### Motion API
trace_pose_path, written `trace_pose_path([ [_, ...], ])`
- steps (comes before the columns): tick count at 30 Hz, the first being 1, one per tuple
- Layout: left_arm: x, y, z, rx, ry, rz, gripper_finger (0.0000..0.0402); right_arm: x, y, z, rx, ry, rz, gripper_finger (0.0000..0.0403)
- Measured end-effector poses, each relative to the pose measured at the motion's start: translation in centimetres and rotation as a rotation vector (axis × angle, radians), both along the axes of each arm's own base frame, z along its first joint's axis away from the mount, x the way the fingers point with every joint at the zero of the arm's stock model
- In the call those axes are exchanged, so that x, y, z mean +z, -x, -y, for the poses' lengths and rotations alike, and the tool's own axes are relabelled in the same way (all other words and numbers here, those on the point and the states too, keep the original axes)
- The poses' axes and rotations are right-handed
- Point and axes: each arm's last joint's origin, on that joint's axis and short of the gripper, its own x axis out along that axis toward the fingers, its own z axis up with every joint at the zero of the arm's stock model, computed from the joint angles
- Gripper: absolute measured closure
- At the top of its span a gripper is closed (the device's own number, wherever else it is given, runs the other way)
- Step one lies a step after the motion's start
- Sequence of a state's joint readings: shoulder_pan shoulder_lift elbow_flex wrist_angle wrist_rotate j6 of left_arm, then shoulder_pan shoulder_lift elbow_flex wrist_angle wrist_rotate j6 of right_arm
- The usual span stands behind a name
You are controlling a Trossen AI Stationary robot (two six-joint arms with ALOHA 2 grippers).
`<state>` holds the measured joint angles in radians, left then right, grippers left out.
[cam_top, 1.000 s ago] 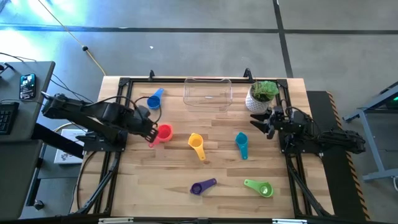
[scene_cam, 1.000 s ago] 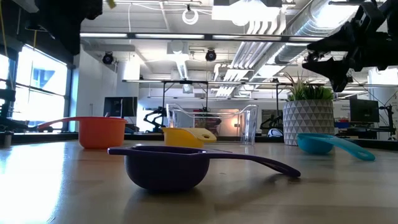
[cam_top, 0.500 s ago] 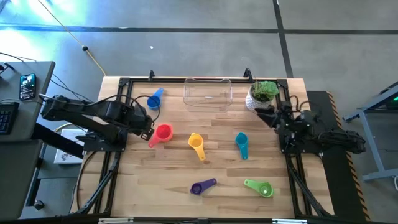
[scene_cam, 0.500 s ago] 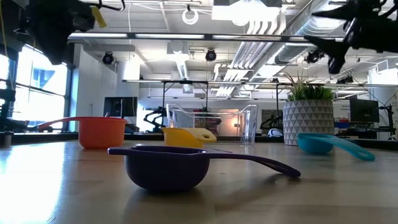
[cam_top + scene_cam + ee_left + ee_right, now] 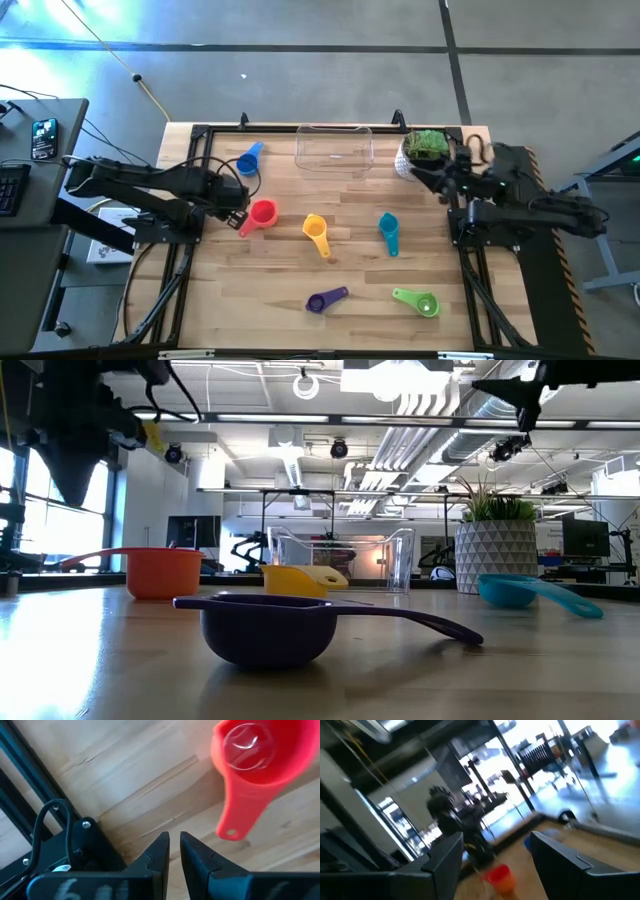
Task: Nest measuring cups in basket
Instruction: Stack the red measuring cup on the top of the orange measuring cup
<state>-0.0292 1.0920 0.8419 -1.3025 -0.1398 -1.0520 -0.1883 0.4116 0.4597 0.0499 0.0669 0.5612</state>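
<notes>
Six cups lie apart on the table, each on its base: blue (image 5: pixel 247 160), red (image 5: pixel 262 213), yellow (image 5: pixel 316 234), teal (image 5: pixel 388 231), purple (image 5: pixel 326 299) and green (image 5: pixel 417 301). No separate orange cup shows. The clear basket (image 5: pixel 334 148) stands at the far edge. My left gripper (image 5: pixel 243 203) hovers just left of the red cup (image 5: pixel 250 755), nearly shut, a little short of the cup's handle end (image 5: pixel 231 831). My right gripper (image 5: pixel 414 171) is open and raised beside the plant pot, holding nothing.
A white pot with a green plant (image 5: pixel 422 150) stands at the far right, right under my right gripper. A black frame (image 5: pixel 200 135) runs along the table's edges. Bare wood lies between the cups in the middle and along the near edge.
My left gripper has drawn back from the red cup's handle toward the table's left edge and come down; the cup stays in place. My right gripper has risen and moved toward the far edge, over the plant.
</notes>
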Motion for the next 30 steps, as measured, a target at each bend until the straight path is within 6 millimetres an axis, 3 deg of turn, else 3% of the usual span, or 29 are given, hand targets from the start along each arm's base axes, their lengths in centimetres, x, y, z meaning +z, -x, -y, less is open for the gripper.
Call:
trace_pose_path([
  [7, -1.9, -0.2, -0.4, 0.035, 0.001, 0.027, 0.0367, 0.5, -4.8, 0.9, 0.013, -0.161, -0.247, 0.0181],
  [12, -3.3, -0.4, -0.4, 0.034, 0.003, 0.072, 0.0367, 0.6, -7.8, 1.4, 0.004, -0.228, -0.315, 0.0181],
  [19, -4.6, -0.1, -0.4, 0.056, 0.004, 0.056, 0.0367, -0.5, -11.7, 1.7, 0.008, -0.286, -0.421, 0.0181],
  [30, -6.4, -0.8, -0.4, 0.079, 0.009, 0.18, 0.0367, -2.8, -16.7, 0.3, 0.026, -0.352, -0.549, 0.0181],
])
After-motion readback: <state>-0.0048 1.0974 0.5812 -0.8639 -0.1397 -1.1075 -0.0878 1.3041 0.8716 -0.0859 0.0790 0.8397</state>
